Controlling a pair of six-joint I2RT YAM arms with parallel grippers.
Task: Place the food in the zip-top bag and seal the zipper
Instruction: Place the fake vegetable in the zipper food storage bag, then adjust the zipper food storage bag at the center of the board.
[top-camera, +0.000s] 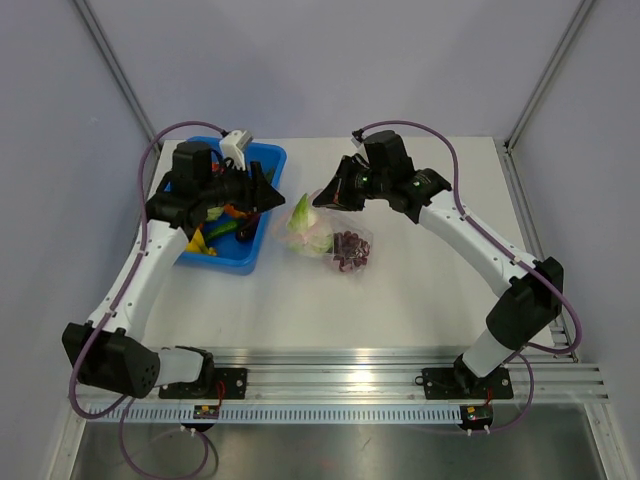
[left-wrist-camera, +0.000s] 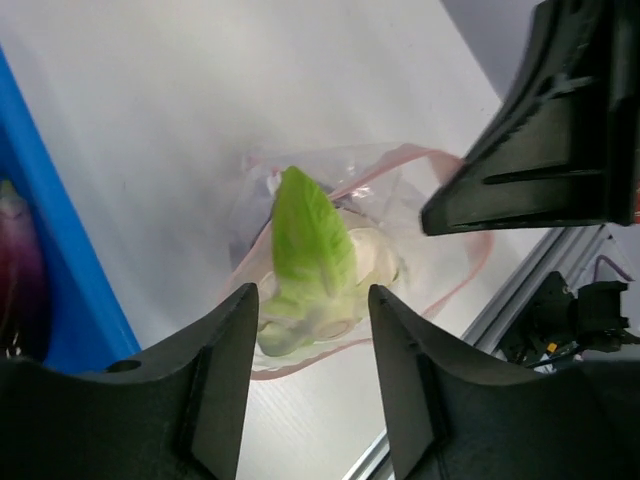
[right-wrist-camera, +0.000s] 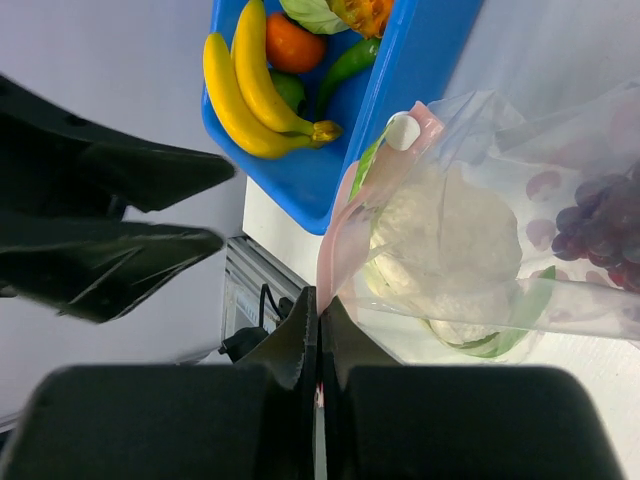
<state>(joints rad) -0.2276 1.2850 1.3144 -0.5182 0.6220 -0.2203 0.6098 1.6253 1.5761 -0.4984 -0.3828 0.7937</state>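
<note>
Right gripper pinching the bag's zipper edge while the left gripper is hovering open beside it.

From its base at the near right, the right arm is arching up and bending left; the right gripper (right-wrist-camera: 318, 305) is clamping shut on the pink zipper (right-wrist-camera: 335, 230) at the mouth of the bag (right-wrist-camera: 560, 130), lifting that edge. The left arm is stretching forward from the near left, with its wrist turning right over the right rim of the tray (right-wrist-camera: 420, 60). The left gripper (left-wrist-camera: 312, 300) is pointing at the bag, its jaws standing partway apart and gripping nothing. The bag is lying on the table (top-camera: 400, 300) just right of the tray, with the cabbage (right-wrist-camera: 445, 250) and grapes (right-wrist-camera: 600, 215) inside. Farther off, bananas (right-wrist-camera: 245, 90), an orange (right-wrist-camera: 290, 45) and a green pepper (right-wrist-camera: 345, 65) are lying in the tray.
</note>
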